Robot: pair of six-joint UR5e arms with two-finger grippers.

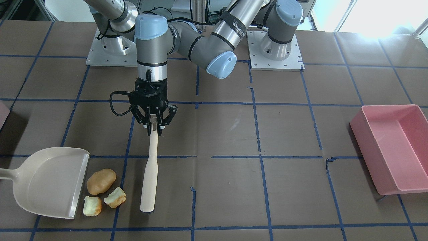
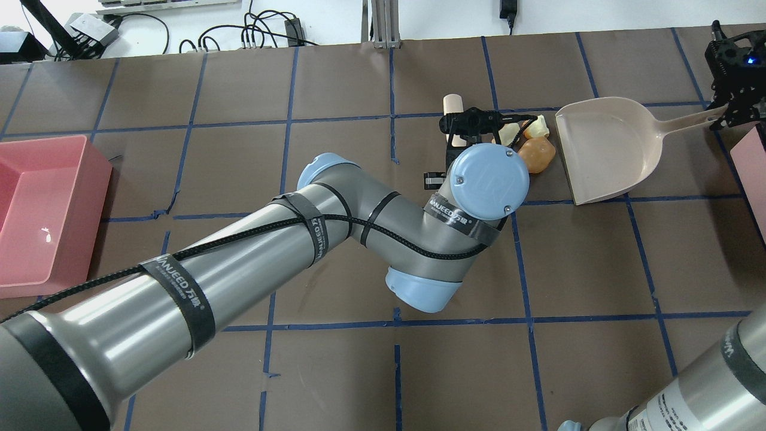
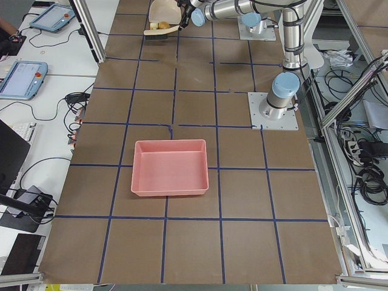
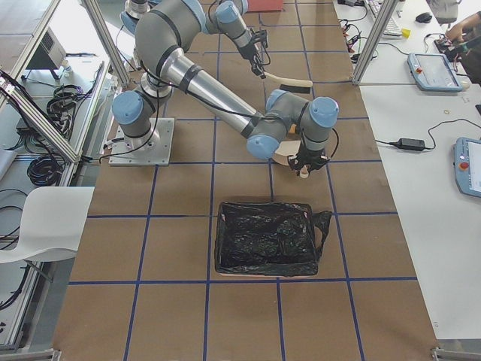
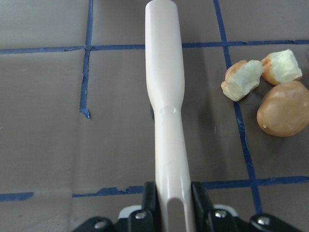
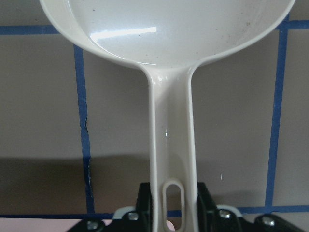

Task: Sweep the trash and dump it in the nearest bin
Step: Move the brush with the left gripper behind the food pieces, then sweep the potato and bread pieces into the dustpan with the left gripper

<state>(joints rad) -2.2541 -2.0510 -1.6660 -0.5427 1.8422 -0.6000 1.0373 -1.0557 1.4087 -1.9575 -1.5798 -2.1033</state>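
Observation:
The trash lies on the brown table as a tan potato-shaped lump [image 1: 101, 181] [image 5: 282, 108] and two pale chunks [image 1: 92, 206] [image 1: 115, 197] [image 5: 241, 79]. It sits just off the open lip of a cream dustpan [image 1: 50, 180] [image 2: 604, 146]. My left gripper [image 1: 153, 129] [image 5: 169, 193] is shut on the handle of a cream brush [image 1: 149, 180] [image 5: 166, 96], whose wide end rests beside the trash, opposite the pan. My right gripper [image 2: 727, 111] [image 6: 169, 198] is shut on the dustpan handle [image 6: 169, 140]. The whole bin [image 2: 751, 161] [image 1: 2, 113] shows, lined with a black bag.
A large deeper-pink tub [image 1: 394, 147] [image 2: 42, 209] [image 3: 171, 167] stands at the far end of the table on my left side. The bin lined with a black bag [image 4: 267, 237] stands near my right arm. My left arm [image 2: 335, 203] reaches across the table's middle.

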